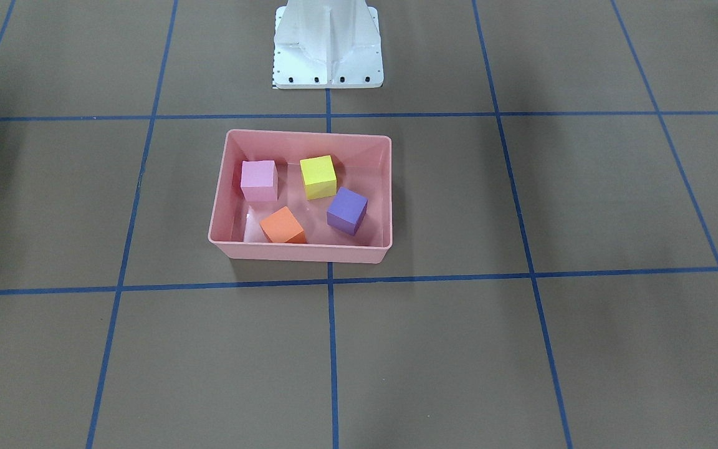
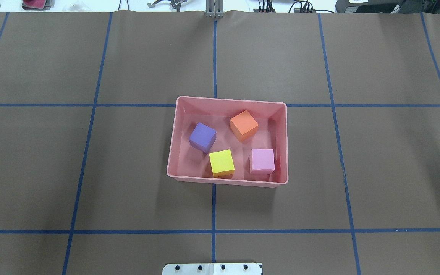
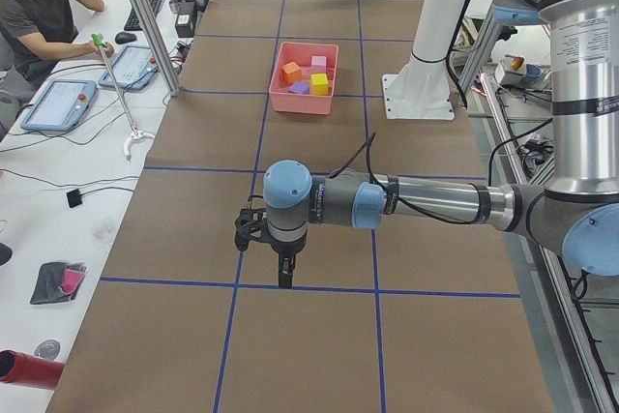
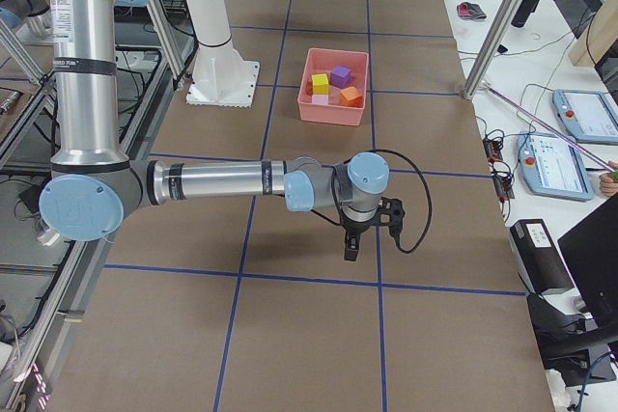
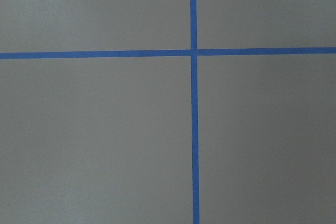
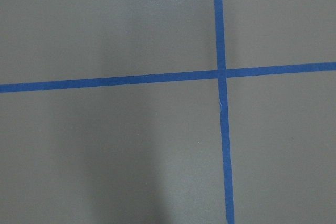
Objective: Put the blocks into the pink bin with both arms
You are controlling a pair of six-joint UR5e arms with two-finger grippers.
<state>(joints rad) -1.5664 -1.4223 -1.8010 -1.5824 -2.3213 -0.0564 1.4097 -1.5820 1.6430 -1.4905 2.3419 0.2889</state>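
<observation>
The pink bin (image 2: pixel 227 100) stands at the middle of the table, and all four cubes lie inside it. They are the purple cube (image 2: pixel 202 137), the orange cube (image 2: pixel 244 125), the yellow cube (image 2: pixel 221 163) and the light pink cube (image 2: pixel 262 160). The bin (image 1: pixel 300 252) shows in the front view too. My left gripper (image 3: pixel 282 273) shows only in the exterior left view, high over bare table far from the bin. My right gripper (image 4: pixel 351 248) shows in the exterior right view and at the top edge of the exterior left view, also far from the bin. I cannot tell whether either is open or shut. Both wrist views show only table paper and blue tape.
The white pedestal base (image 1: pixel 328 50) stands just behind the bin. Blue tape lines (image 2: pixel 214 206) grid the brown table cover. A seated operator (image 3: pixel 34 7) and tablets (image 3: pixel 60 103) are beside the table. Metal frame posts (image 3: pixel 145 16) stand at its edge.
</observation>
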